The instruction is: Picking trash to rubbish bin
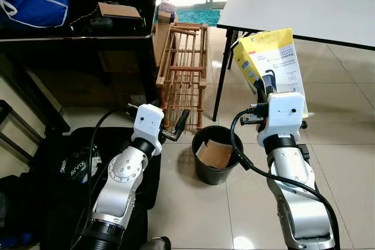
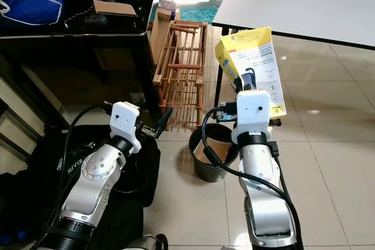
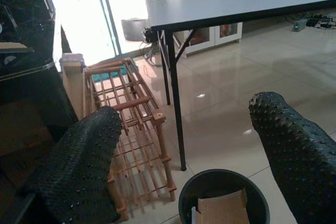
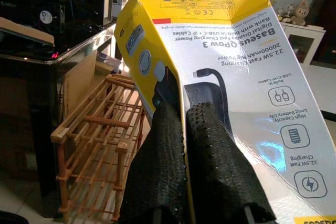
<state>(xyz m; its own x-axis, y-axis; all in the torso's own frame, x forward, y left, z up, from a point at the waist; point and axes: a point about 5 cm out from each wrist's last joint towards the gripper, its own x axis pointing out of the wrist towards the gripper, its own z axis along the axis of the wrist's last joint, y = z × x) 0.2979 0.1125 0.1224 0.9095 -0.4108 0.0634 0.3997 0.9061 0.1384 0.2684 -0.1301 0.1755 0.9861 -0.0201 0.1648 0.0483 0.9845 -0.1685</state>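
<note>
I have the right gripper (image 4: pixel 181 145) clamped on the yellow box (image 1: pixel 270 62), held upright above and just right of the black bin (image 1: pixel 215 155) — some cardboard (image 1: pixel 215 154) lies inside. My left gripper (image 1: pixel 177 126) hangs empty with fingers spread, near the wooden rack (image 1: pixel 185 68); it looks level with the bin's rim, though I can't be sure.

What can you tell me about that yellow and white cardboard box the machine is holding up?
The flat yellow and white cardboard box is retail packaging for a Baseus power bank, printed with a cable picture, text and icons. Its top end looks pushed open. The right gripper pinches its yellow edge between two black fingers, holding it upright and slightly tilted in the air, above and beyond the black round bin, in front of the grey table.
</note>
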